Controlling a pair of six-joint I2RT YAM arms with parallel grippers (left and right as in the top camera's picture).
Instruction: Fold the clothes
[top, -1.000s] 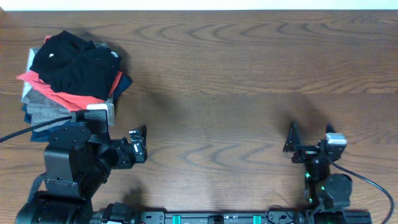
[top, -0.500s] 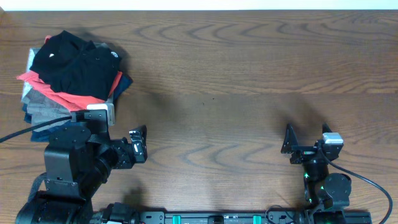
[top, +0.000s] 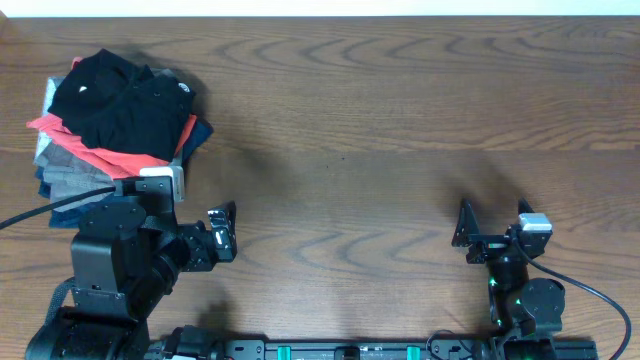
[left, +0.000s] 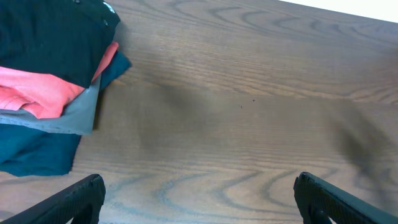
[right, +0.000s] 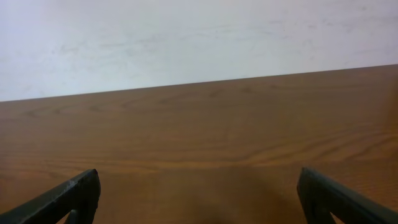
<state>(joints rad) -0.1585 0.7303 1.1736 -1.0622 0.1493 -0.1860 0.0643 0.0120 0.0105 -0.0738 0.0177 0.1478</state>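
The left claw (top: 222, 232) hovers at about 8 o'clock over the brown wood-grain bench (top: 380, 120), its two dark fingers spread wide with nothing between them. The right claw (top: 493, 225), at about 4 o'clock, is likewise spread apart and empty. The crumpled black soft short-sleeved shirt (top: 115, 100) with a small white logo mark lies well apart from both at about 10 o'clock, topping a pile of a coral-red shirt (top: 110, 156), a grey garment (top: 70, 178) and a navy garment (top: 200, 132).
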